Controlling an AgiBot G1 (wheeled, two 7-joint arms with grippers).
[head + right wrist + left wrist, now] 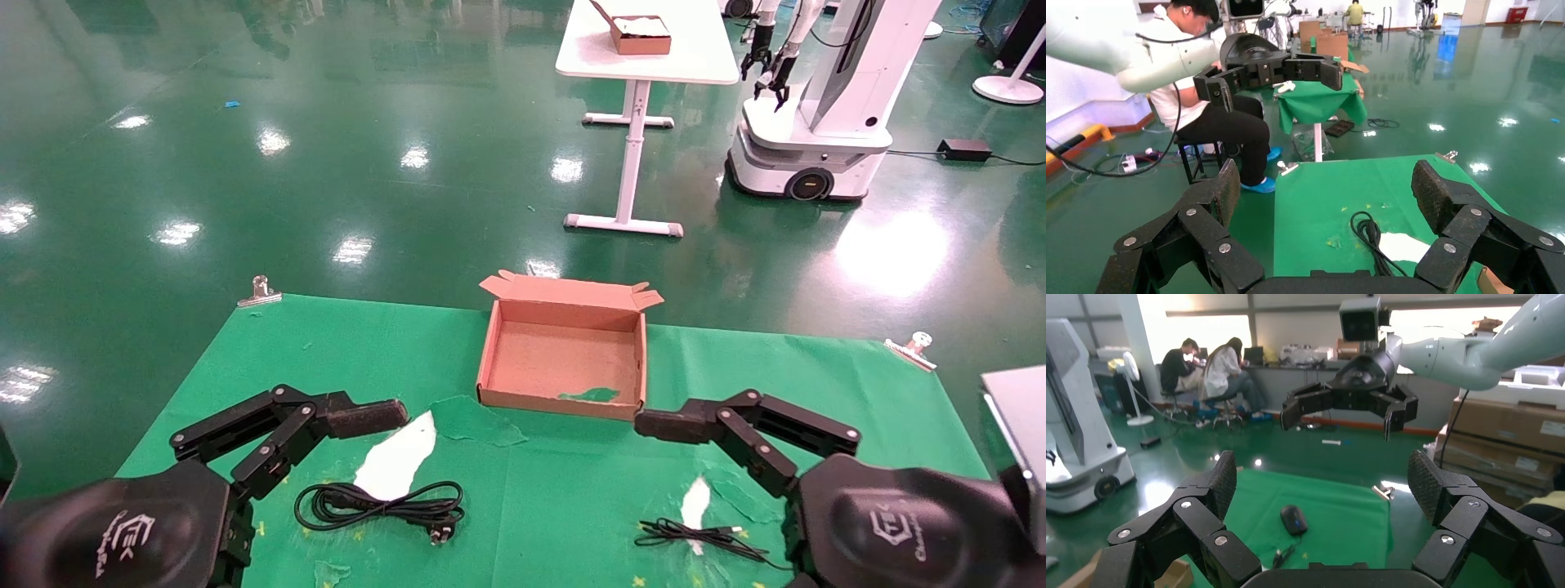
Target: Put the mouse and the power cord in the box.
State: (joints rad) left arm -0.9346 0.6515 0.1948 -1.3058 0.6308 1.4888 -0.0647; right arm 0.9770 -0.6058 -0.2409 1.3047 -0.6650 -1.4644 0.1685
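The box (564,359) stands open at the middle back of the green table, flap lid up, a green scrap on its floor. The power cord (380,502) (1370,236) lies coiled at the front left. The mouse (1294,519) lies on the cloth in the left wrist view; the head view shows only its thin cable (703,535), beside the right arm. My left gripper (368,420) (1324,487) hovers open left of the box, above the cord. My right gripper (666,426) (1324,193) hovers open at the box's front right corner. Neither holds anything.
Metal clips (260,291) (914,347) pin the cloth at the back corners. White patches (398,461) show where the cloth is torn. Beyond the table stand a white table with a smaller brown box (641,34) and another robot (817,98).
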